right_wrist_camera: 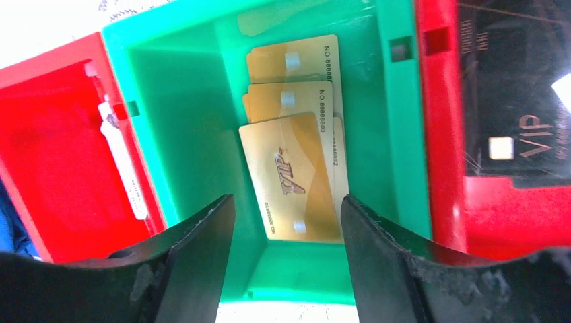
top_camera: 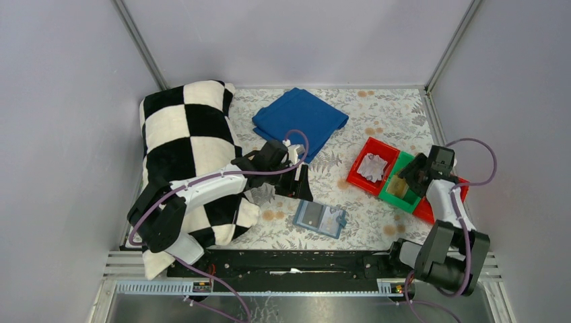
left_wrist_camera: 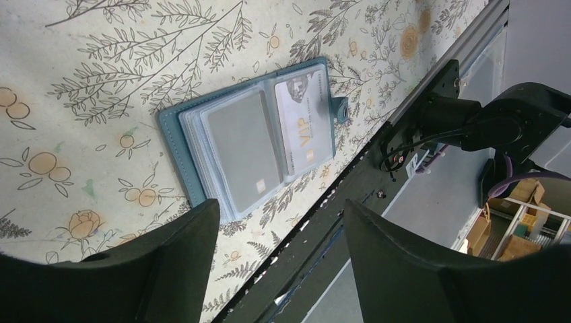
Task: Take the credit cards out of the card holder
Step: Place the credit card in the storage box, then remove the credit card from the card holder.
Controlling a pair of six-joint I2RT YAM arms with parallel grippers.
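The teal card holder [top_camera: 320, 219] lies open on the floral table near the front edge. In the left wrist view the card holder [left_wrist_camera: 172, 138] shows clear sleeves holding a grey card [left_wrist_camera: 241, 145] and a whitish VIP card [left_wrist_camera: 303, 124]. My left gripper [top_camera: 301, 182] is open and empty, hovering just behind the holder; it also shows in the left wrist view [left_wrist_camera: 281, 215]. My right gripper [top_camera: 411, 176] is open and empty over the green bin [right_wrist_camera: 182, 101], where several gold cards [right_wrist_camera: 293, 171] lie; its tips show in the right wrist view [right_wrist_camera: 288, 208].
A red bin [top_camera: 365, 165] holds whitish cards. Another red bin [right_wrist_camera: 441, 134] holds a black VIP card [right_wrist_camera: 518, 128]. A folded blue cloth [top_camera: 299, 118] lies at the back. A black-and-white checked cushion [top_camera: 185, 145] fills the left side. The black rail [top_camera: 289, 262] runs along the front.
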